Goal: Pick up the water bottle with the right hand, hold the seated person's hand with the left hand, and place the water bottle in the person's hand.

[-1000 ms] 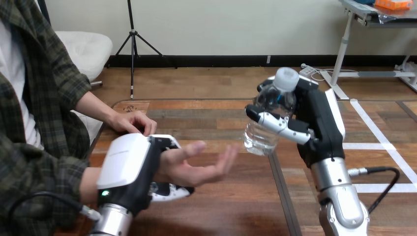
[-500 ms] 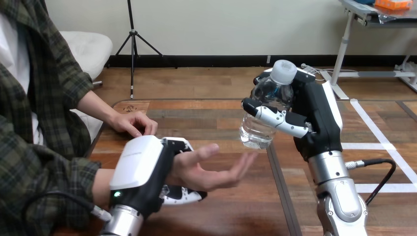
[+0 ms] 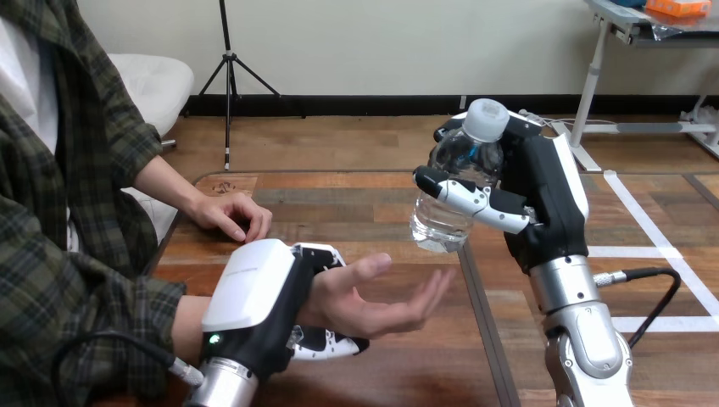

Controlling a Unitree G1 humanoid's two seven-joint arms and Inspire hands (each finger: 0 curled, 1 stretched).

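1. The pick-up and the wrist hold are judged to be done, and the last step, the handover, is judged to be in hand. The water bottle (image 3: pixel 438 222) is clamped in the right hand (image 3: pixel 551 212), with fingers and thumb curled round its body. It is carried in the air, above and just past the fingertips of the person's hand (image 3: pixel 373 301), and apart from them.
2. That hand (palm up, fingers loosely spread) is taken as the landmark here. Its wrist is clasped by the left hand (image 3: pixel 250 292), whose fingers are seen curled both above and below the wrist, directly behind the palm.
3. For the next move, it is judged that the bottle must be lowered and drawn in over the middle of the palm. It should be let go only once it is borne by the palm. A steady hold on the wrist is called for, so that the palm is not tipped.
4. The bottle is seen to be of clear plastic with a white cap. It is tilted, with its base nearest the palm and its cap leaning up and away. How full it is cannot be told.
5. The person's other hand (image 3: pixel 231 214) is laid on the table (image 3: pixel 356 203) beyond the palm, well apart from the bottle.
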